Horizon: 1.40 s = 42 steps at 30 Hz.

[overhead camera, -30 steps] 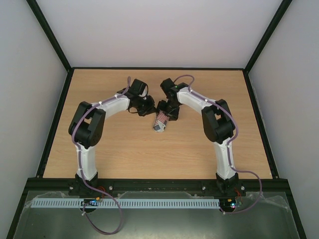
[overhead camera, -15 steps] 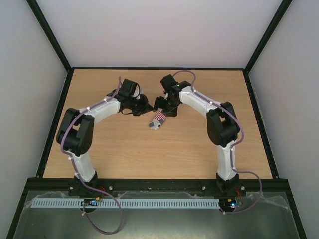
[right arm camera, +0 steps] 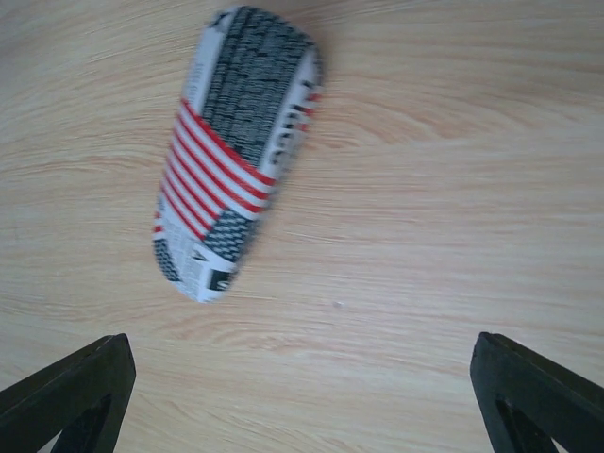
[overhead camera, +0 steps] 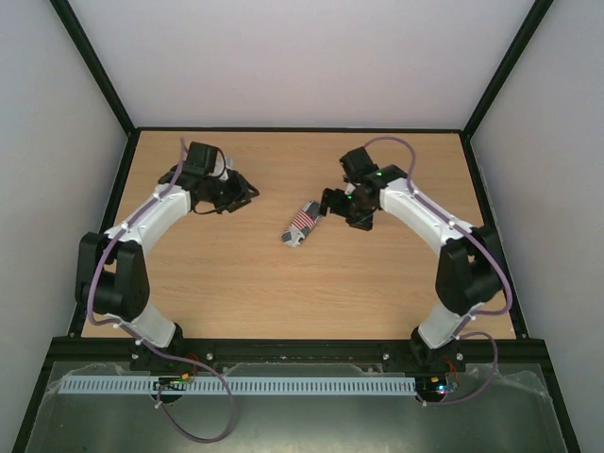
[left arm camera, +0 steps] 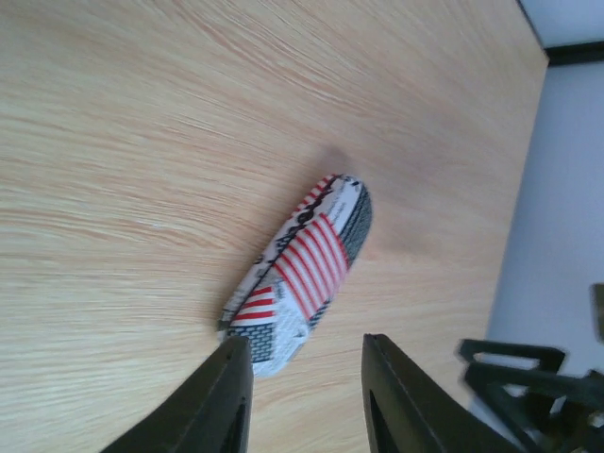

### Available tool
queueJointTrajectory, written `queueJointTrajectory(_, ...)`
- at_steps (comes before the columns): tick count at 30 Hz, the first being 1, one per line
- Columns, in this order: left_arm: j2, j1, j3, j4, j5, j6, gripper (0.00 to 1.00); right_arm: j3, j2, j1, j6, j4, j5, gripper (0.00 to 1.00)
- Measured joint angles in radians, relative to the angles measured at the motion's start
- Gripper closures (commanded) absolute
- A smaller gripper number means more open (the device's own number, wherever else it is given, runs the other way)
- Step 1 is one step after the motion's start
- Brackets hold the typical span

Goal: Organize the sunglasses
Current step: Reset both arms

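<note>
1. The sunglasses show in no view. I judge they are probably shut inside the oblong stars-and-stripes case with newsprint patches (overhead camera: pixel 301 224), so their look cannot be described.
2. That case lies closed and flat, diagonal, mid-way across the light wooden surface (overhead camera: pixel 283 293), between the arms and touching neither.
3. Sunglasses are likely light and fragile, so handle them by the case. It looks rigid, rounded and somewhat slick, so take it across its narrow middle.
4. Left gripper (left arm camera: pixel 304 344): jaws apart, empty, just short of the case's near end.
5. Right gripper (right arm camera: pixel 302 344): jaws wide apart, empty, hovering clear of the case.
</note>
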Motion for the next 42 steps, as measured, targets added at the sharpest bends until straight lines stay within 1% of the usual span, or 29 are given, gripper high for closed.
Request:
queueJointTrajectory(1,-0.016,0.013,-0.007,-0.007,-0.008,0.007,0.42,-0.032,-0.034,-0.012,-0.002,-0.002,0.005,0.01)
queueJointTrajectory(2,-0.030,0.023,-0.015,-0.013,-0.014,0.012,0.14,-0.060,-0.065,-0.023,-0.003,-0.003,0.011,0.01)
queueJointTrajectory(3,-0.044,0.029,-0.026,-0.019,-0.021,0.017,0.03,-0.082,-0.092,-0.033,-0.005,-0.005,0.021,0.01)
queueJointTrajectory(4,-0.057,0.031,-0.037,-0.027,-0.027,0.023,0.01,-0.098,-0.113,-0.042,-0.007,-0.007,0.032,0.01)
queueJointTrajectory(11,-0.113,0.031,-0.074,-0.065,-0.083,0.025,0.01,-0.206,-0.271,-0.085,-0.039,-0.003,0.146,0.01)
queueJointTrajectory(15,-0.138,0.035,-0.092,-0.065,-0.136,0.024,0.01,-0.204,-0.284,-0.102,-0.068,0.011,0.263,0.01)
queueJointTrajectory(17,-0.138,0.035,-0.098,-0.062,-0.174,0.023,0.01,-0.212,-0.282,-0.134,-0.075,0.041,0.309,0.01)
queueJointTrajectory(19,-0.132,0.037,-0.099,-0.056,-0.214,0.024,0.01,-0.230,-0.282,-0.193,-0.070,0.085,0.352,0.01)
queueJointTrajectory(21,-0.121,0.040,-0.099,-0.038,-0.251,0.035,0.01,-0.257,-0.281,-0.271,-0.062,0.139,0.379,0.01)
queueJointTrajectory(24,-0.090,0.043,-0.093,-0.030,-0.341,0.061,0.01,-0.345,-0.291,-0.396,-0.055,0.282,0.417,0.01)
queueJointTrajectory(26,-0.070,0.047,-0.092,-0.027,-0.426,0.088,0.01,-0.418,-0.309,-0.437,-0.054,0.379,0.447,0.01)
queueJointTrajectory(29,-0.068,0.056,-0.120,0.017,-0.539,0.144,0.01,-0.486,-0.325,-0.440,-0.069,0.491,0.471,0.02)
queueJointTrajectory(32,-0.068,0.074,-0.167,0.079,-0.616,0.193,0.01,-0.552,-0.337,-0.437,-0.103,0.611,0.508,0.01)
queueJointTrajectory(37,-0.079,0.128,-0.296,0.205,-0.657,0.261,0.01,-0.673,-0.348,-0.438,-0.183,0.793,0.575,0.02)
queueJointTrajectory(42,-0.153,0.164,-0.450,0.366,-0.662,0.340,0.01,-0.768,-0.298,-0.443,-0.253,0.985,0.611,0.01)
